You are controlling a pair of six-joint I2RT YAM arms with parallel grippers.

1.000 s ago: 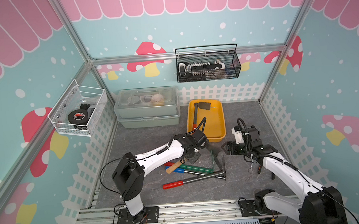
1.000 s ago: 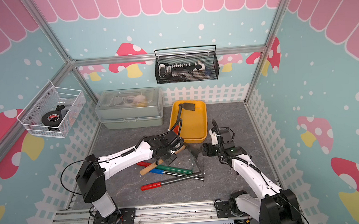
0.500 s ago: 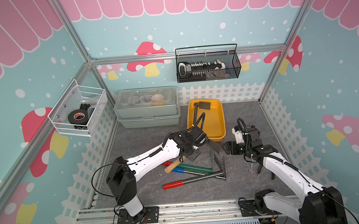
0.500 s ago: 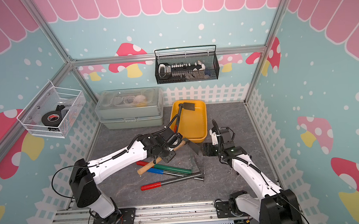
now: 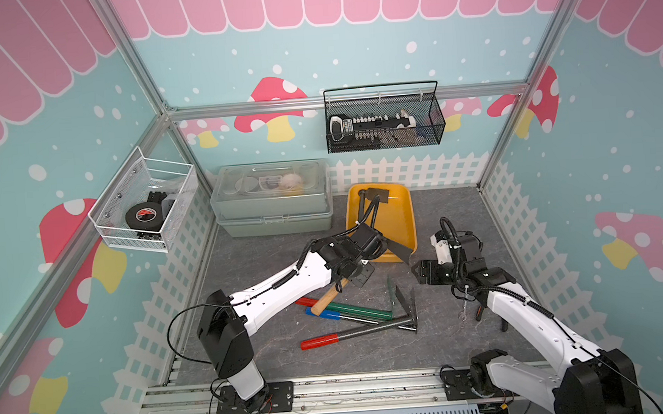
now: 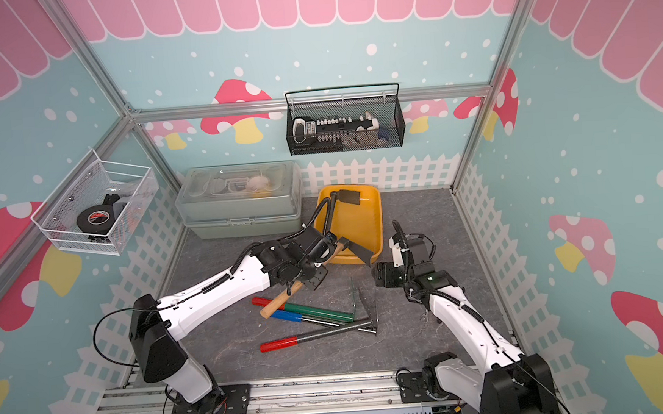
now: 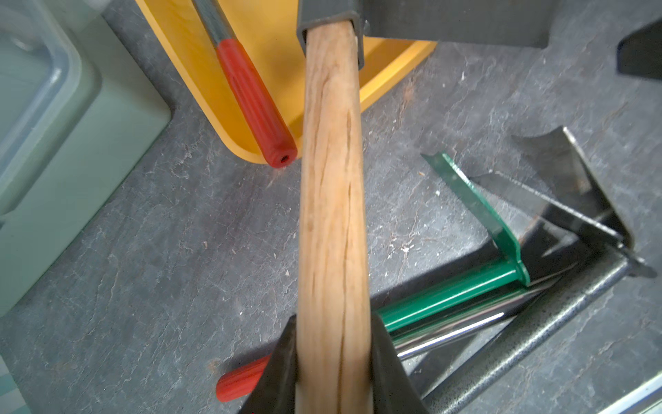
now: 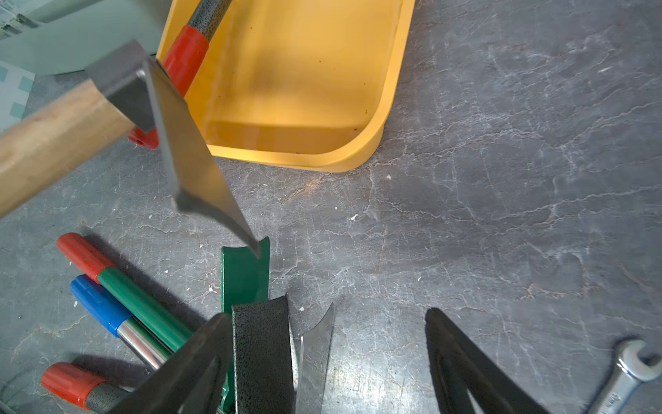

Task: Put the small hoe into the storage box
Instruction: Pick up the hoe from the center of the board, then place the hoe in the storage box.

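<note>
Wooden handle, grey steel blade: the small hoe (image 5: 326, 299) is up off the grey slate worktop (image 5: 275, 349) in both top views, its blade over the near rim of the shallow yellow plastic storage box (image 5: 397, 212). The left gripper (image 5: 352, 274) has it. The right gripper (image 5: 418, 273) hangs just beside the blade, and a clash there is the worry. Where exactly the left jaws bite is hidden under the wrist.

Left wrist view: jaws clamped narrow on the handle, well back from the head, so that heavy end could swivel. The blade is cut off by the frame. A red-handled tool (image 7: 254, 104) already lies in the box, ready to snag the newcomer.

Right wrist view: jaws wide and empty above the green metal hoe (image 8: 247, 279) and its neighbours, whose handles run out of frame.
</note>
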